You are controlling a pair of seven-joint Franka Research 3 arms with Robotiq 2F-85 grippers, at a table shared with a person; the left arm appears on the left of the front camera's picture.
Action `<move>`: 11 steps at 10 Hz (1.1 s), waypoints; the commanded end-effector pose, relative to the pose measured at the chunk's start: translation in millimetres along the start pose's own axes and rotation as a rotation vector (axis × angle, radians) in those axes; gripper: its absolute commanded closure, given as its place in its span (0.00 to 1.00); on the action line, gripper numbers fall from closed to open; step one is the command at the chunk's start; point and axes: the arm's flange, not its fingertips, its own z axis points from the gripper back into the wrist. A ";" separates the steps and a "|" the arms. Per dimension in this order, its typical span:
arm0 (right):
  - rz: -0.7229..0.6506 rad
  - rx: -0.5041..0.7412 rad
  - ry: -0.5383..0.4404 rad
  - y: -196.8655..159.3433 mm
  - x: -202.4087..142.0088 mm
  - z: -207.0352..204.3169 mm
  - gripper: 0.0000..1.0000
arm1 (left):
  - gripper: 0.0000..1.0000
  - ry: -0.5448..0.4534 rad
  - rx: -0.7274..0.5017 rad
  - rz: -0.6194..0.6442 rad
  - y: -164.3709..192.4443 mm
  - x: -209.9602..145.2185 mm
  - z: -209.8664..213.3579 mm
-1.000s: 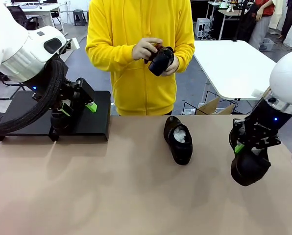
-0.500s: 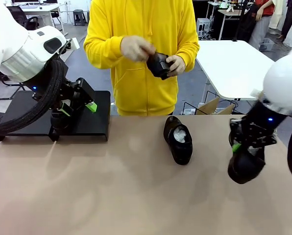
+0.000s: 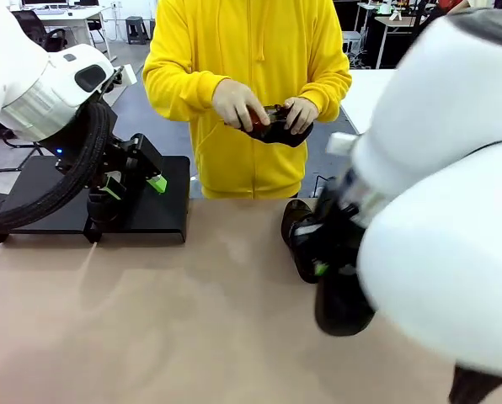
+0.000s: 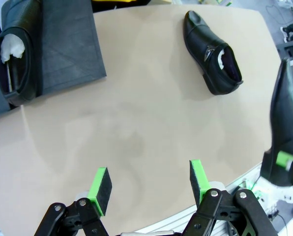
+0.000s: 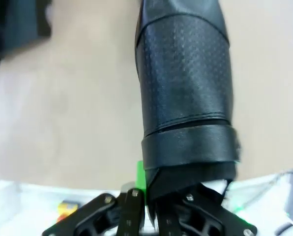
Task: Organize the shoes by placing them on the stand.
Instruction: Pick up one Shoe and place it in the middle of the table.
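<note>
The right gripper [image 5: 151, 199], at the wrist frame's bottom edge, is clamped on the heel end of a glossy shoe [image 5: 186, 88]; stiff, slick, fairly light leather likely suits that rim hold. The left gripper [image 4: 149, 179] gapes over the table [image 4: 136, 128]. A second shoe [image 4: 17, 54] lies on the stand [image 4: 73, 44], upper left; a third shoe [image 4: 211, 56] rests upper right

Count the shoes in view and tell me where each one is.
4. First shoe on the stand; second shoe lying on the table; third shoe held by the right gripper; fourth shoe in the person's hands.
</note>
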 end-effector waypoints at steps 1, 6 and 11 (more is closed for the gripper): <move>0.046 0.037 0.027 34.1 13.5 -27.4 1.00 | 0.17 -0.013 -0.018 0.004 2.0 -2.7 -0.6; 0.220 0.034 0.157 89.3 25.3 -133.0 1.00 | 0.17 -0.013 -0.018 0.004 2.0 -2.7 -0.6; 0.091 0.069 0.254 95.7 28.5 -167.8 1.00 | 0.17 -0.013 -0.018 0.004 2.0 -2.7 -0.6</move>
